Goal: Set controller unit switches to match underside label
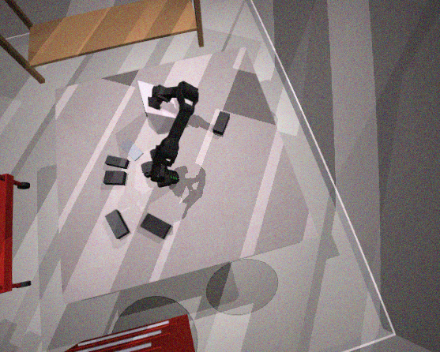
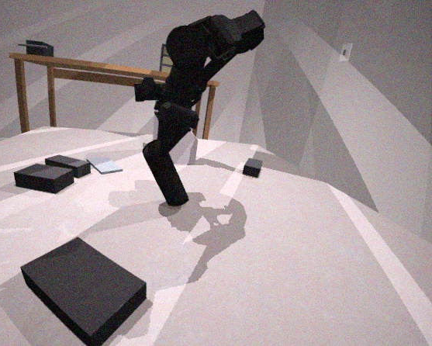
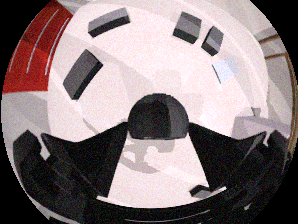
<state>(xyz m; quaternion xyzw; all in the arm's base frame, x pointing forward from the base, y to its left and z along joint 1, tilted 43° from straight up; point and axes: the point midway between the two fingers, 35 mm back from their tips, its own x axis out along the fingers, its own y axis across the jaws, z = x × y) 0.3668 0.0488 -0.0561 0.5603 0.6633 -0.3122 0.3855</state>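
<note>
In the top view, two dark modules (image 1: 114,177) (image 2: 43,178) (image 3: 188,27) are lying toward the left edge, a pale blue plate (image 1: 135,152) (image 2: 105,165) (image 3: 223,70) just beside them. Right of these, between left and right edges, the gripper (image 1: 160,175) (image 2: 161,145) (image 3: 158,125) is standing fairly wide and appears to be gripping the tilted controller unit (image 1: 174,180) (image 2: 167,180) (image 3: 159,117), seemingly above the bench. A small dark block (image 1: 221,122) (image 2: 253,167) (image 3: 201,191) is lying nearer the upper right corner. The arm is probably presenting the label for reading; next comes levelling the unit and lowering it base-down, without slipping, before pressing switches.
</note>
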